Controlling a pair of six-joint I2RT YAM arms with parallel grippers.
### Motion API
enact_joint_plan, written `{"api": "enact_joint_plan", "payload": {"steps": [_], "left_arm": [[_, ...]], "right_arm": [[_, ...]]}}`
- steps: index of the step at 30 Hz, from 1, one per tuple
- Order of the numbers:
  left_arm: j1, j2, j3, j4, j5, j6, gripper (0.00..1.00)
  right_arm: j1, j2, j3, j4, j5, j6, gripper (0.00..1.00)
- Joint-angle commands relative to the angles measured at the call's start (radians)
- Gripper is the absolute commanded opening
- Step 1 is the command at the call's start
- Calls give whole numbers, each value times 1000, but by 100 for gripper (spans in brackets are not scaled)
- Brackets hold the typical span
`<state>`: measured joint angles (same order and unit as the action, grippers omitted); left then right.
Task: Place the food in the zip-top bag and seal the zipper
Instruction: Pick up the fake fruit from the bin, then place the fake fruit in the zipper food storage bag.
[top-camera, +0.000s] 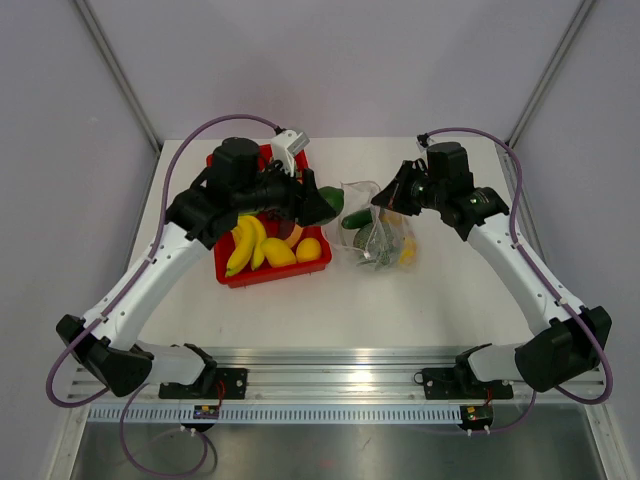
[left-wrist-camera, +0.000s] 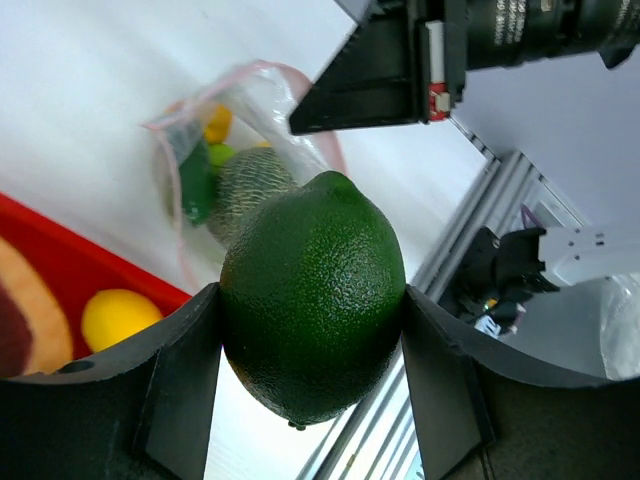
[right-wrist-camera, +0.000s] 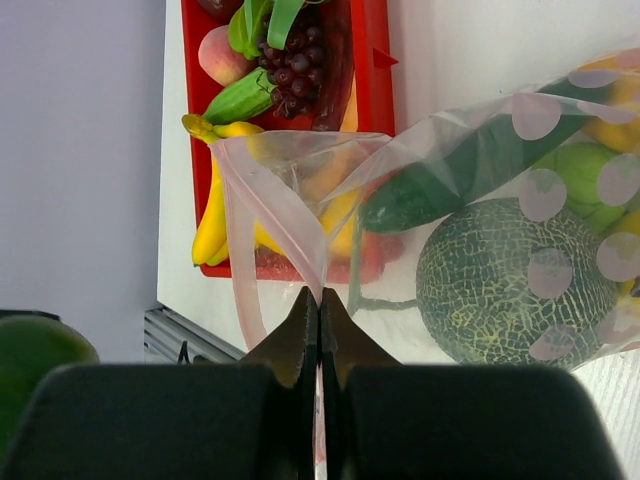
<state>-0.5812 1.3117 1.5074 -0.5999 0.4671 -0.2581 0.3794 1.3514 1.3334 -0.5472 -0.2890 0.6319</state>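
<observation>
My left gripper clamps a dark green lime between its fingers, just off the right edge of the red tray. My right gripper, jaws fully together, pinches the zip-top bag at its pink zipper; the bag lies just right of the tray and holds a netted melon and a cucumber. I judge the main risk to be the lime snagging the slack lip, held at one point only, which would pull the film from the pinch or send the fruit rolling across the table.
</observation>
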Motion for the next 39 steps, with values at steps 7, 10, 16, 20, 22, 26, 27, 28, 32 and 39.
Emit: {"api": "enact_joint_plan", "payload": {"steps": [7,10,16,20,22,26,27,28,32,39], "left_arm": [[-80,159,30,94,-62,-142,21],[-82,225,53,110,-67,-156,22],[-86,352,146,118,-88,-184,40],[-100,394,227,86,-70,-185,82],[-114,396,260,46,-68,-161,93],[-115,339,238,23,-27,-124,99],[-115,328,240,11,-25,-107,99],[-115,316,240,-18,-27,-101,99],[-112,201,186,-54,-82,-67,85],[-103,127,41,-92,-295,-115,77]], "right_arm": [[0,-66,-8,12,14,-14,0],[0,-81,-10,1,20,-17,0],[0,-120,-11,-19,39,-18,0],[0,-133,-13,-34,48,-20,0],[0,-144,-23,-33,62,-14,0],[0,-164,-39,-17,67,-8,0],[1,-163,-39,-22,64,-8,0],[0,-161,-40,-22,60,-8,0],[0,-166,-45,-23,57,-9,0],[0,-163,-48,-17,48,-3,0]]}}
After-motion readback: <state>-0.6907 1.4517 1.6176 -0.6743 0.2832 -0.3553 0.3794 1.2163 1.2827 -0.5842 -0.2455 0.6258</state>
